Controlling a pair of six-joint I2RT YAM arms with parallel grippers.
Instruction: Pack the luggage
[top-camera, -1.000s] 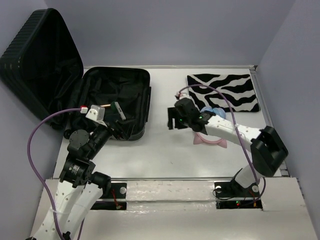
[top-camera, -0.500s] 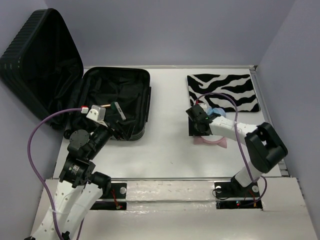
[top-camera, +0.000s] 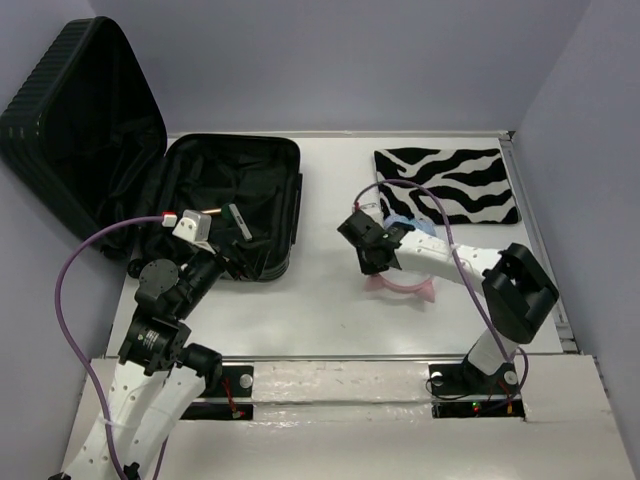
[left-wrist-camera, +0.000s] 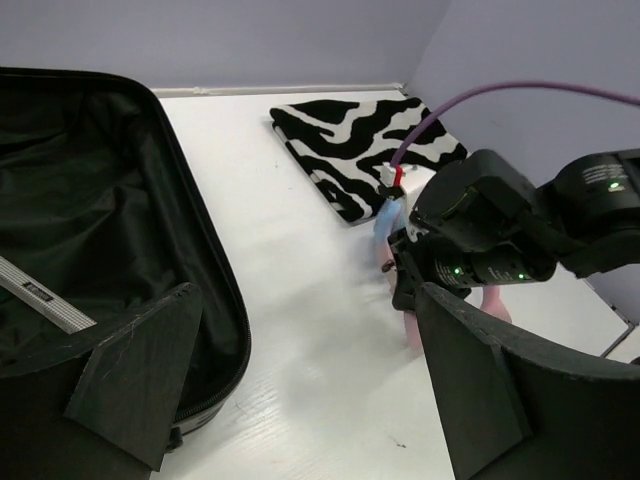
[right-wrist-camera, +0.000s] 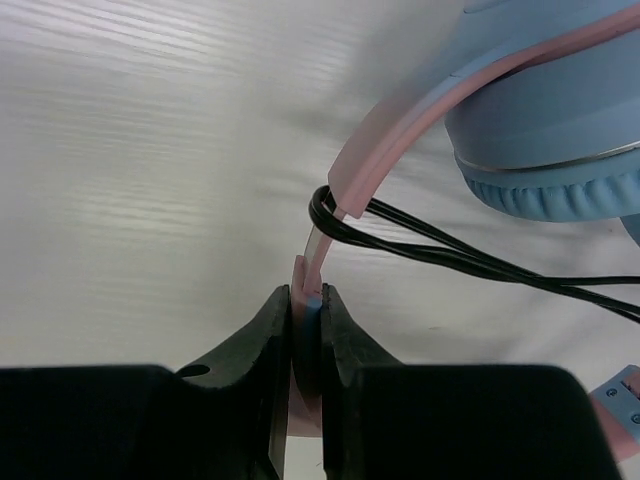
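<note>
Fingers of the right gripper are pinching the pink headband of the blue-cupped headphones, now dragged leftward since half a second ago. The luggage is lying open at the far left; the left gripper is hovering at its near right edge, fingers spread wide, holding nothing.

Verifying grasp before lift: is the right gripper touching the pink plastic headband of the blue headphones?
Touching. Right wrist view: the right gripper is pinched shut on the pink plastic headband, both fingers flush against it.
</note>
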